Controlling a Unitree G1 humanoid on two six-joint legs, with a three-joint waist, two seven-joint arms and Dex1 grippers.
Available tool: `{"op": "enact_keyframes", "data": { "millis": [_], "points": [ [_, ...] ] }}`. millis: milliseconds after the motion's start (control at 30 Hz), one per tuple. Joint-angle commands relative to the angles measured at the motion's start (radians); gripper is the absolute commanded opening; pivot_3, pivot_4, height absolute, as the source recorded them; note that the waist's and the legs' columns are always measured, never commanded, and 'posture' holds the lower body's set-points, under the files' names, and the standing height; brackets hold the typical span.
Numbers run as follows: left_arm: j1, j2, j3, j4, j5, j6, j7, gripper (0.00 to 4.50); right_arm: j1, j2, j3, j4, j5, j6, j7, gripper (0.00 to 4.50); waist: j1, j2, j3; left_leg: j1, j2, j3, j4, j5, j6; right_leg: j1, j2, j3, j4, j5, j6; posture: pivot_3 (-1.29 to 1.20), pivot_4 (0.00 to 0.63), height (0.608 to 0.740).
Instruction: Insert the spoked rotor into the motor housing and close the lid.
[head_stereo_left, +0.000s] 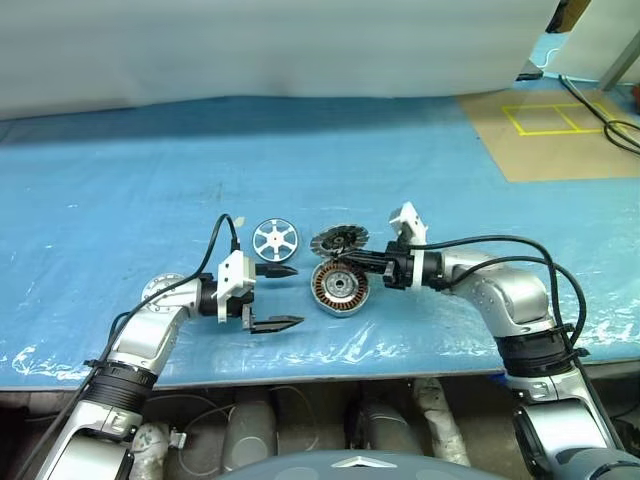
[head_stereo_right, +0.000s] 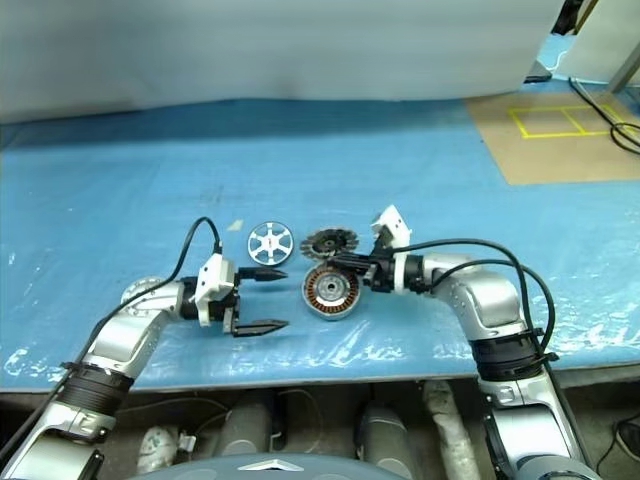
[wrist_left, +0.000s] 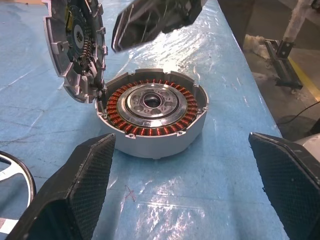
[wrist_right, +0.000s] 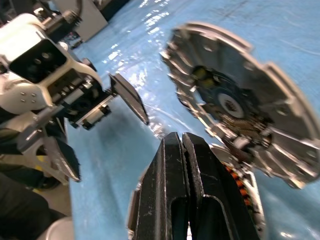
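Rotor first: the spoked rotor (head_stereo_left: 275, 238) lies flat on the blue sheet (head_stereo_left: 120, 200), just past the left gripper (head_stereo_left: 277, 297), whose two fingers stand wide apart with nothing between them. Beside it sits the motor housing (head_stereo_left: 340, 287), with its copper ring facing up. The lid (head_stereo_left: 339, 240) is tipped up on its edge at the housing's far rim. The right gripper (head_stereo_left: 341, 261) has its fingers pressed together, near the lid. The left wrist view shows the shiny hub (wrist_left: 152, 101) inside the housing.
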Motion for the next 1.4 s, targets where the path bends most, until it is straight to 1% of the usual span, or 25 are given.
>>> {"op": "enact_keyframes", "data": {
  "millis": [33,133,267,367,500,767,933,967,1067,1167,1333,1400],
  "points": [
    [0.004,0.002,0.005,-0.021,-0.003,-0.016,0.002,4.5,0.011,-0.015,0.015,-0.074,0.023,0.008,-0.005,0.05,0.0,0.0,0.0,0.0,0.0,0.0,0.001,0.0,0.0,0.0,0.0,0.0,0.0,0.0,0.0,0.0,0.15,0.74],
    [0.009,0.004,0.006,-0.024,-0.004,-0.015,0.0,4.5,0.028,-0.039,0.079,-0.075,-0.039,-0.026,-0.02,0.05,0.0,0.0,0.0,0.0,0.0,0.0,0.001,0.0,0.0,0.001,-0.001,0.0,0.0,0.0,0.0,0.0,0.15,0.74],
    [0.012,0.005,0.005,-0.025,-0.005,-0.016,-0.002,4.5,0.026,-0.045,0.111,-0.056,-0.082,-0.069,-0.041,0.05,-0.001,0.0,0.0,0.001,0.0,0.0,0.002,0.0,0.0,0.001,-0.001,0.001,0.0,0.0,0.0,0.0,0.15,0.74],
    [0.014,0.005,0.005,-0.027,-0.006,-0.014,-0.002,4.5,0.033,-0.078,0.172,-0.029,-0.181,-0.158,-0.053,0.05,-0.001,0.0,0.0,0.001,0.0,0.0,0.002,0.0,0.0,0.001,-0.001,0.001,0.0,0.0,0.0,0.0,0.15,0.74],
    [0.014,0.004,0.003,-0.029,-0.005,-0.013,-0.003,4.5,0.019,-0.074,0.15,-0.016,-0.158,-0.146,-0.04,0.05,-0.001,0.0,0.0,0.001,0.0,0.0,0.002,0.0,0.0,0.001,0.0,0.001,0.0,0.0,0.0,0.0,0.15,0.74],
    [0.01,0.004,0.003,-0.024,-0.004,-0.015,-0.004,4.5,0.024,-0.103,0.223,0.002,-0.266,-0.231,-0.037,0.05,-0.001,0.0,0.0,0.001,0.0,0.0,0.003,0.0,0.0,0.001,-0.001,0.001,0.002,0.0,0.0,0.0,0.15,0.74],
    [0.008,0.004,0.002,-0.019,-0.001,-0.017,-0.003,4.5,0.026,-0.127,0.277,0.001,-0.339,-0.291,-0.038,0.05,-0.001,0.0,0.0,0.006,0.0,0.0,0.003,0.0,0.0,0.005,-0.001,0.001,0.002,0.0,0.0,0.0,0.15,0.74],
    [0.007,0.003,0.002,-0.018,0.0,-0.018,-0.003,4.5,0.026,-0.128,0.285,0.004,-0.353,-0.3,-0.041,0.05,-0.001,0.0,0.0,0.006,0.0,0.0,0.003,0.0,0.0,0.006,-0.001,0.001,0.002,-0.002,-0.003,0.0,0.15,0.74],
    [0.006,0.002,0.002,-0.015,0.0,-0.021,-0.004,4.5,0.023,-0.133,0.311,0.011,-0.392,-0.313,-0.048,0.05,-0.001,0.0,0.0,0.008,0.0,0.0,0.003,0.0,0.0,0.007,-0.001,0.001,0.002,-0.002,-0.004,0.0,0.15,0.74],
    [0.004,0.001,0.001,-0.01,0.001,-0.024,-0.004,4.5,0.031,-0.15,0.344,0.008,-0.428,-0.347,-0.03,0.05,-0.002,0.0,0.0,0.01,0.0,0.0,0.003,0.0,0.0,0.009,-0.001,0.002,0.002,-0.003,-0.004,0.0,0.15,0.74],
    [0.003,0.001,0.001,-0.008,0.001,-0.028,-0.004,4.5,0.051,-0.175,0.397,0.051,-0.506,-0.375,-0.036,0.05,0.0,0.0,0.0,0.018,0.0,0.0,0.001,0.0,0.0,0.019,-0.002,0.002,-0.002,-0.003,-0.004,0.0,0.15,0.74],
    [0.002,0.0,0.0,-0.009,0.001,-0.028,-0.004,4.5,0.05,-0.174,0.396,0.066,-0.507,-0.343,-0.035,0.05,0.0,0.0,0.0,0.02,0.0,0.0,0.001,0.0,0.0,0.022,-0.002,0.002,-0.005,-0.003,-0.004,0.0,0.15,0.74]
  ]
}}
